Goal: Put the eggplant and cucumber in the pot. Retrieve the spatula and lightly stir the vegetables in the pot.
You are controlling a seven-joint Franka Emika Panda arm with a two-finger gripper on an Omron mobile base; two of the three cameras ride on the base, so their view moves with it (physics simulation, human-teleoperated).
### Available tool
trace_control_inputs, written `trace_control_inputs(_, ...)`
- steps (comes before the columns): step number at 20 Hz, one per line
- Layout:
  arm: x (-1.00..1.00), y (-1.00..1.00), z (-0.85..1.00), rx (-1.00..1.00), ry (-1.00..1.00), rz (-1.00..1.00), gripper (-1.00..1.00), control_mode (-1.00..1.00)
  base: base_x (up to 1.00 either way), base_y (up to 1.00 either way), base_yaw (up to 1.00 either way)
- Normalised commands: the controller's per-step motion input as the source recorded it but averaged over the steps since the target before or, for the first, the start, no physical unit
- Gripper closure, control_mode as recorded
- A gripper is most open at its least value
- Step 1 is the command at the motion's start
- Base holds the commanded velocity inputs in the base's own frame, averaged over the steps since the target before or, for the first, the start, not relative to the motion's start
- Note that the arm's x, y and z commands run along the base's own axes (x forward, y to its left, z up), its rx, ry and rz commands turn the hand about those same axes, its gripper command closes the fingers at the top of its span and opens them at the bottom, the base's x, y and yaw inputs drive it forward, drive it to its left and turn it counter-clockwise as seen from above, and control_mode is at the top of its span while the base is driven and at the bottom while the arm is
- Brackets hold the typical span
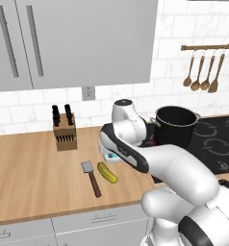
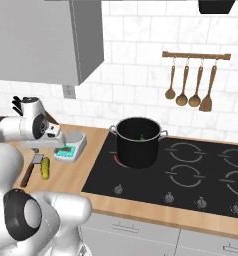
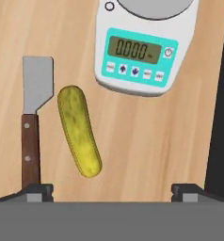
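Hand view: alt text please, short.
A yellow-green cucumber lies on the wooden counter beside the spatula, apart from it, below the open gripper. A white kitchen scale sits beyond them.

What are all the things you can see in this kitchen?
cucumber: one, yellow-green, lying on the wooden counter beside the spatula.
spatula: one, grey blade and brown handle, flat on the counter.
kitchen scale: one, white with teal panel, on the counter by the stove.
pot: one, black, on the stove's rear left burner.
knife block: one, wooden with black handles, near the wall.
wooden spoons and turner: four, light brown, hanging on a wall rail.
stove: one, black, set in the counter.
cabinets: grey, above the counter.
gripper: one, open, above the cucumber.
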Motion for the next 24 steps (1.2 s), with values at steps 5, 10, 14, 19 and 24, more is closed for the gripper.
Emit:
trace_control_inputs(5, -0.04, 0.58, -0.75, 0.0, 0.17, -0.04, -1.0, -1.0, 0.0, 0.0, 0.0)
trace_control_inputs(10, 0.0, 0.25, -0.68, 0.0, 0.12, -0.07, -1.0, -1.0, 0.0, 0.0, 0.0)
trace_control_inputs(14, 0.0, 0.09, -0.53, 0.0, 0.05, -0.07, -1.0, -1.0, 0.0, 0.0, 0.0)
trace_control_inputs(19, 0.12, 0.0, -0.26, 0.0, 0.0, -0.08, -1.0, -1.0, 0.0, 0.0, 0.0)
trace_control_inputs(24, 0.26, 0.0, -0.1, -0.01, 0.0, -0.06, -1.0, -1.0, 0.0, 0.0, 0.0)
